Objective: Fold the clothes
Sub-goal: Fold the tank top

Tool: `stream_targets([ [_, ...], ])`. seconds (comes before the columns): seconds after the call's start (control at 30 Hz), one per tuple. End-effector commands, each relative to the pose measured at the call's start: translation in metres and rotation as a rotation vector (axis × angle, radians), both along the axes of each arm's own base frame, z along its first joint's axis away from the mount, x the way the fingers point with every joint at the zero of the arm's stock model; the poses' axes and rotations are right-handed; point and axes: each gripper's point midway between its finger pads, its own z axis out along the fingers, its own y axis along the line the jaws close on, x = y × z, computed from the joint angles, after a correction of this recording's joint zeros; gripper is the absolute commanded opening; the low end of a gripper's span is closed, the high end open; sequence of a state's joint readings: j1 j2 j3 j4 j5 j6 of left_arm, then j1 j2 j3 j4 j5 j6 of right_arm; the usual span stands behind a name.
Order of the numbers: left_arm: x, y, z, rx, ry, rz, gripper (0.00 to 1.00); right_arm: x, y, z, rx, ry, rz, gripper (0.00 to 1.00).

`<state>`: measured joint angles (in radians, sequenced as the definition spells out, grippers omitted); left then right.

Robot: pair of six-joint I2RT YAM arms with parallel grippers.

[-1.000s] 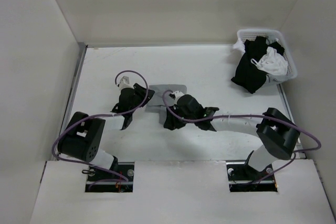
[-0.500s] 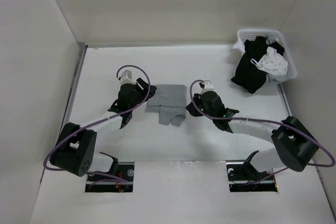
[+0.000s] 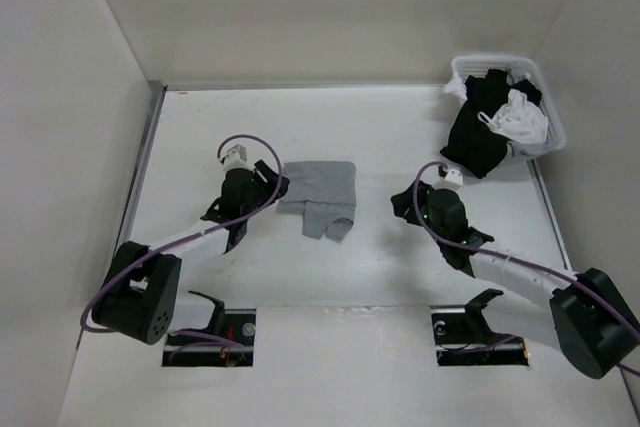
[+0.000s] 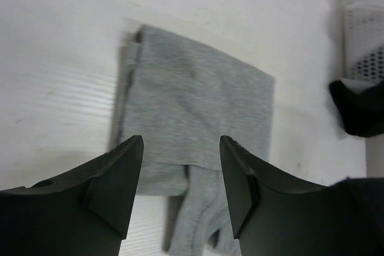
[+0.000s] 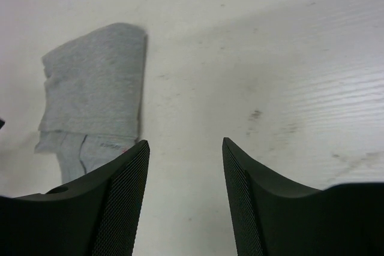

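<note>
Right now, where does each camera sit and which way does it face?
Top external: high behind the bases, looking down on table; left arm, right arm show.
Left wrist: beside the tank top, facing it; open left hand shows.
Right wrist: farther off, facing tank top across table; open right hand shows.
Shared: the tank top.

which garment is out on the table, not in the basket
The grey top, lying folded on the table. The black ones and the white one are piled in the basket at far right.

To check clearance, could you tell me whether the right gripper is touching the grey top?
Apart: top view shows bare table between right gripper and grey top.
</note>
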<state>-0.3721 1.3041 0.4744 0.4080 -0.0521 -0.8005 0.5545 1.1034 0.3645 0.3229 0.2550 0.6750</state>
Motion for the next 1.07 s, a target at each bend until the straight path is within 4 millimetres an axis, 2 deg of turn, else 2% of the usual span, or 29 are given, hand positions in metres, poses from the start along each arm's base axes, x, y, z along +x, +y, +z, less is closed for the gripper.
stream_targets([
  [0.0, 0.001, 0.024, -0.01, -0.011, 0.023, 0.09, 0.52, 0.01, -0.019, 0.014, 0.057, -0.059, -0.089, 0.56],
  [0.1, 0.002, 0.031, -0.015, -0.014, 0.039, 0.116, 0.52, 0.01, -0.025, 0.015, 0.06, -0.065, -0.099, 0.48],
  [0.2, 0.0, 0.041, -0.016, -0.019, 0.04, 0.149, 0.52, 0.008, -0.027, 0.015, 0.067, -0.059, -0.092, 0.28],
  [0.27, -0.002, 0.05, -0.016, -0.023, 0.042, 0.174, 0.51, 0.007, -0.027, 0.014, 0.075, -0.051, -0.088, 0.2],
  [0.37, -0.004, 0.061, -0.015, -0.031, 0.043, 0.207, 0.51, 0.006, -0.033, 0.006, 0.076, -0.037, -0.109, 0.15],
  [0.47, -0.005, 0.071, -0.012, -0.029, 0.033, 0.23, 0.52, 0.006, -0.039, 0.004, 0.085, -0.035, -0.127, 0.18],
  [0.57, -0.006, 0.077, -0.011, -0.031, 0.019, 0.246, 0.52, 0.008, -0.04, 0.003, 0.078, -0.031, -0.134, 0.31],
  [0.67, -0.006, 0.078, -0.008, -0.044, -0.002, 0.253, 0.52, 0.01, -0.038, 0.001, 0.074, -0.025, -0.134, 0.38],
  [0.93, -0.005, 0.064, -0.006, -0.044, -0.031, 0.217, 0.5, 0.014, -0.037, 0.0, 0.062, -0.01, -0.138, 0.47],
  [1.03, -0.005, 0.056, -0.007, -0.035, -0.033, 0.188, 0.53, 0.016, -0.034, 0.001, 0.053, -0.008, -0.124, 0.53],
])
